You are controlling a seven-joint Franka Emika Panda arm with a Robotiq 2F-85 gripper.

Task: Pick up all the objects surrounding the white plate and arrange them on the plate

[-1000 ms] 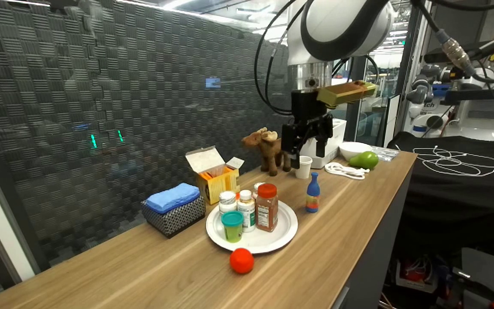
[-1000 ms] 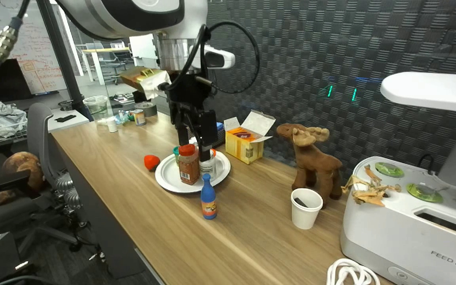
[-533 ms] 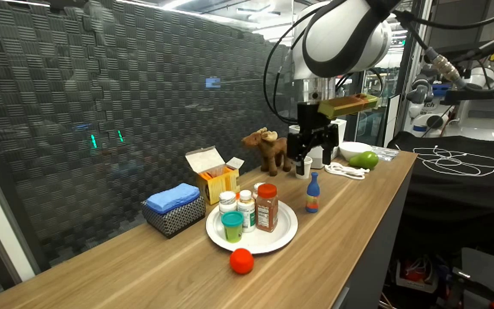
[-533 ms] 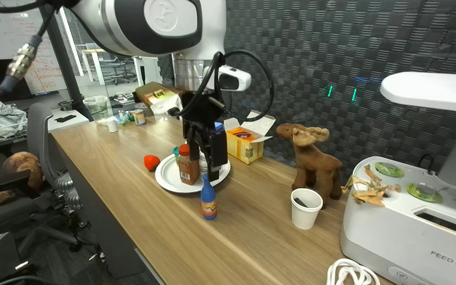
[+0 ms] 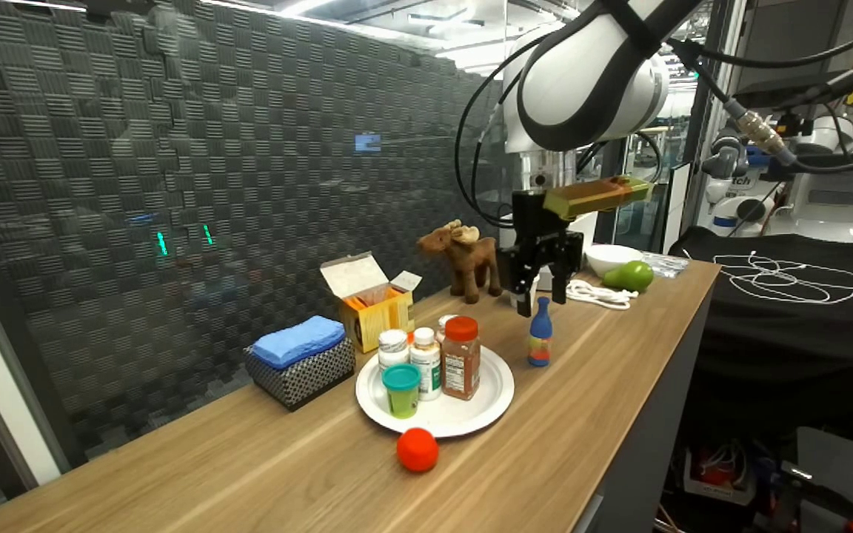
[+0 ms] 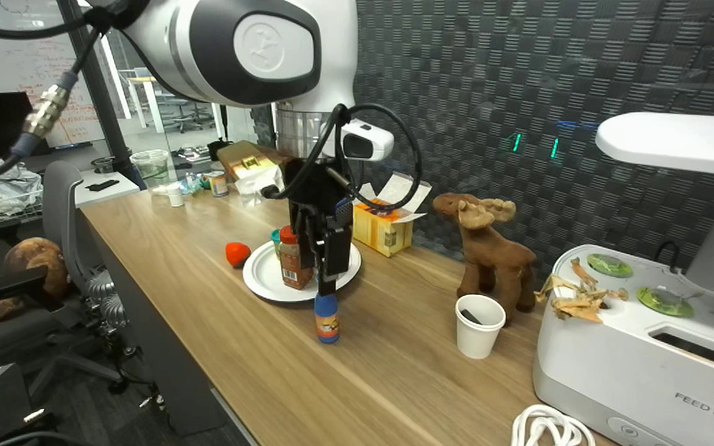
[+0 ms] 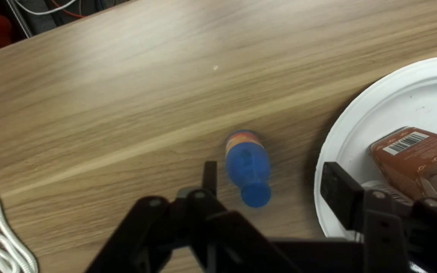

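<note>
Where the red piece [image 6: 237,253] lies: worktop [image 6: 394,371], by the edge of the white plate [image 6: 262,275]; a bump might roll it.
Gripper [image 7: 272,176]: spread, astride the blue bottle [image 6: 327,319].
Blue bottle: upright off the plate; any squeeze, I fear, lets the nearer jaw tip it.

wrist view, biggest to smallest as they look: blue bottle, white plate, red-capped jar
Ranking visible parts only:
1. white plate, though the frame cuts it off
2. red-capped jar, also cut off
3. blue bottle, whole in frame
</note>
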